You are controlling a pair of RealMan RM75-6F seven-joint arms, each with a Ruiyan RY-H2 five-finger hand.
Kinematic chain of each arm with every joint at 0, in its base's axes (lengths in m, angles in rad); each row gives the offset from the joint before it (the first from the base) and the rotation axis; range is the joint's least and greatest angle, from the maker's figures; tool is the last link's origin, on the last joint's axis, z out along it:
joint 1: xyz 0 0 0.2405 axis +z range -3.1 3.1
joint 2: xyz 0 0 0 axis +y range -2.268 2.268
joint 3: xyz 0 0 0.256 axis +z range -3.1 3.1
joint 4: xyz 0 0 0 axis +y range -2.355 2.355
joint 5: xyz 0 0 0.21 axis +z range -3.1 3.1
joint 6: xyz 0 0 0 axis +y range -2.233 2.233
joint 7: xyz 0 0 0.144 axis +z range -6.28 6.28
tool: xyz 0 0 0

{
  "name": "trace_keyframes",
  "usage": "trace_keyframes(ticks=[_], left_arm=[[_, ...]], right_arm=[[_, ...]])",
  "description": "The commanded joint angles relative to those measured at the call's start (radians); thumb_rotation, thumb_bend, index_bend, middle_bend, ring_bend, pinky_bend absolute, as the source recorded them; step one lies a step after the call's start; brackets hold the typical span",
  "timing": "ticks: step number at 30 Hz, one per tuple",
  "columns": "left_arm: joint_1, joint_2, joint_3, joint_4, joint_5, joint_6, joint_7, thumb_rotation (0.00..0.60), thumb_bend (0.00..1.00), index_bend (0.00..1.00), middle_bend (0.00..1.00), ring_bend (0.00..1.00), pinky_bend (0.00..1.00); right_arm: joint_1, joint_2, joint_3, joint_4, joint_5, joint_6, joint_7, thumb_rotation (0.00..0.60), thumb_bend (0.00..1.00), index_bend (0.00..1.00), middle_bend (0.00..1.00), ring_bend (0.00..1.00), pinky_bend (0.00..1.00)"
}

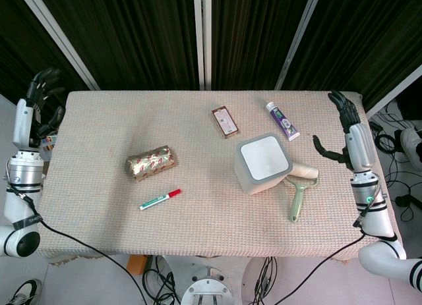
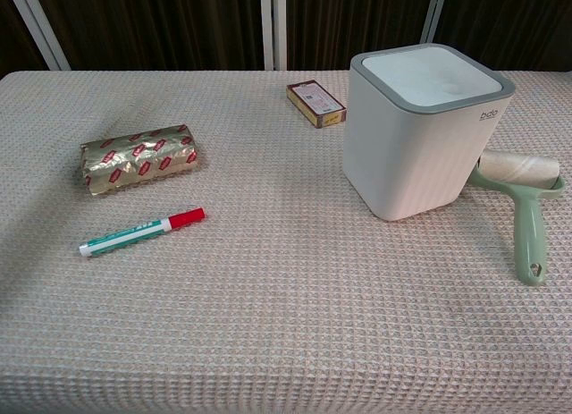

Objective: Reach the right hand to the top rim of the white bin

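Note:
The white bin (image 1: 262, 164) with a grey top rim stands upright right of the table's middle; the chest view shows the white bin (image 2: 420, 132) close up with its lid flat. My right hand (image 1: 343, 124) hovers at the table's right edge, well right of the bin, fingers spread and holding nothing. My left hand (image 1: 41, 94) is raised off the table's far left corner, fingers apart and empty. Neither hand appears in the chest view.
A green lint roller (image 1: 300, 186) lies against the bin's right side. A toothpaste tube (image 1: 282, 120) and a small brown box (image 1: 225, 120) lie behind the bin. A gold wrapped packet (image 1: 151, 163) and a red-capped marker (image 1: 160, 199) lie to the left.

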Motion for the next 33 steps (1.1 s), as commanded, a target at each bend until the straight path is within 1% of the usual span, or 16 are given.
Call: trace_keyframes(ticks=[1,10,13,16,20,21,23,25,26,27,28,30,31,33], left_arm=[[0.0,-0.001,0.004,-0.001,0.001,-0.001,-0.001,0.246,0.22,0.13,0.14,0.13,0.24],[-0.005,0.007,0.006,-0.021,0.003,0.005,0.016,0.227,0.22,0.13,0.14,0.13,0.24],[-0.006,0.011,0.01,-0.034,0.009,0.006,0.024,0.223,0.22,0.13,0.14,0.13,0.24],[-0.005,0.014,0.016,-0.042,0.008,0.004,0.031,0.214,0.22,0.13,0.14,0.13,0.24],[-0.005,0.011,0.026,-0.033,0.006,-0.001,0.036,0.197,0.22,0.13,0.14,0.13,0.24],[-0.005,0.01,0.028,-0.029,0.006,-0.001,0.035,0.195,0.22,0.13,0.14,0.13,0.24],[-0.004,0.005,0.035,-0.021,0.008,-0.002,0.033,0.192,0.22,0.13,0.14,0.13,0.24],[-0.004,0.004,0.04,-0.013,0.007,-0.009,0.03,0.191,0.22,0.13,0.14,0.13,0.24],[-0.005,0.003,0.043,-0.009,0.006,-0.014,0.028,0.188,0.22,0.13,0.14,0.13,0.24],[-0.006,0.003,0.044,-0.006,0.006,-0.017,0.027,0.188,0.22,0.13,0.14,0.13,0.24],[-0.006,0.002,0.046,-0.003,0.007,-0.019,0.027,0.187,0.22,0.13,0.14,0.13,0.24],[-0.006,0.002,0.056,0.006,0.016,-0.018,0.043,0.188,0.22,0.14,0.14,0.13,0.24],[-0.006,0.002,0.064,0.013,0.024,-0.016,0.061,0.188,0.22,0.14,0.14,0.13,0.24],[-0.006,0.003,0.091,0.045,0.057,-0.006,0.14,0.194,0.22,0.14,0.14,0.13,0.24]], right_arm=[[-0.002,0.003,-0.006,-0.004,-0.004,0.002,-0.006,0.6,0.29,0.0,0.0,0.0,0.0],[-0.018,0.025,-0.021,-0.021,-0.012,0.021,-0.01,0.6,0.29,0.0,0.0,0.0,0.0],[-0.02,0.037,-0.038,-0.029,-0.025,0.015,-0.028,0.6,0.29,0.0,0.0,0.0,0.0],[-0.017,0.047,-0.072,-0.025,-0.064,0.0,-0.089,0.6,0.3,0.0,0.0,0.0,0.0],[-0.008,0.055,-0.121,-0.016,-0.121,-0.021,-0.227,0.6,0.33,0.0,0.0,0.0,0.0],[-0.006,0.057,-0.13,-0.017,-0.13,-0.027,-0.256,0.6,0.35,0.0,0.0,0.0,0.0],[0.001,0.066,-0.155,-0.029,-0.15,-0.055,-0.323,0.6,0.44,0.0,0.0,0.0,0.0],[0.01,0.086,-0.179,-0.052,-0.154,-0.102,-0.391,0.6,0.56,0.03,0.0,0.0,0.0],[0.017,0.103,-0.193,-0.075,-0.149,-0.14,-0.439,0.6,0.6,0.05,0.0,0.0,0.0],[0.021,0.115,-0.202,-0.093,-0.144,-0.164,-0.472,0.6,0.68,0.08,0.0,0.0,0.0],[0.025,0.124,-0.209,-0.11,-0.141,-0.183,-0.502,0.6,0.75,0.1,0.0,0.0,0.0],[0.027,0.135,-0.223,-0.141,-0.131,-0.211,-0.552,0.6,0.85,0.11,0.0,0.0,0.0],[0.026,0.137,-0.229,-0.151,-0.126,-0.219,-0.564,0.6,0.89,0.11,0.0,0.0,0.0],[0.024,0.141,-0.241,-0.169,-0.119,-0.233,-0.58,0.6,0.93,0.11,0.0,0.0,0.0]])
